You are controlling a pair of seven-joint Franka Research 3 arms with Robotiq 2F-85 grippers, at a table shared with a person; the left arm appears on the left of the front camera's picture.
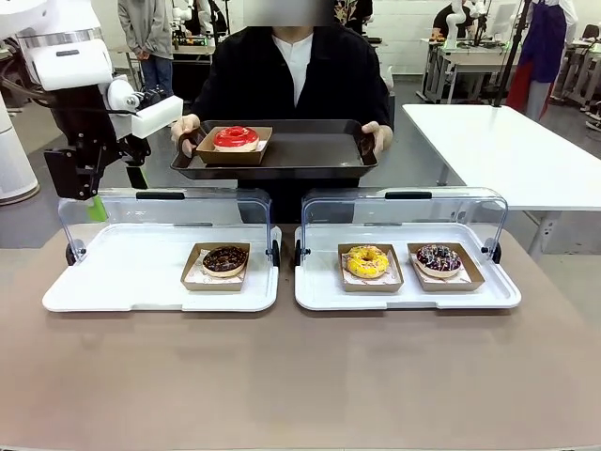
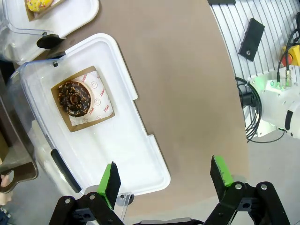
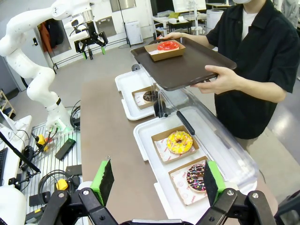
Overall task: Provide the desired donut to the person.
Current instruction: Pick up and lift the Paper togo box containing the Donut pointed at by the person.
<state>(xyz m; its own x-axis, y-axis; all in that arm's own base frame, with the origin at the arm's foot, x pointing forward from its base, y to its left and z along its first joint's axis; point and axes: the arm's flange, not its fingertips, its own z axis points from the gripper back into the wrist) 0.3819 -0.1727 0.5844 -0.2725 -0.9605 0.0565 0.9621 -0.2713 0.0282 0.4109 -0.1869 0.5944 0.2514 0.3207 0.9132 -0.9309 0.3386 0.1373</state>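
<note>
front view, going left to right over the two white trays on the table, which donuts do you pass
chocolate donut → yellow donut → dark sprinkled donut

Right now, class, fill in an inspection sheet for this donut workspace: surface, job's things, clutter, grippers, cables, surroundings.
Surface: brown table with two white trays side by side, their clear lids standing open.
Job's things: chocolate donut in the left one; yellow donut and sprinkled donut in the right one; red donut on the brown tray that the person holds in both hands.
Clutter: nothing seen.
Grippers: left gripper open and empty, raised near the left one's end; right gripper open and empty.
Cables: black cables by an arm's base, off the table.
Surroundings: white table behind at the right; other people farther off.
</note>
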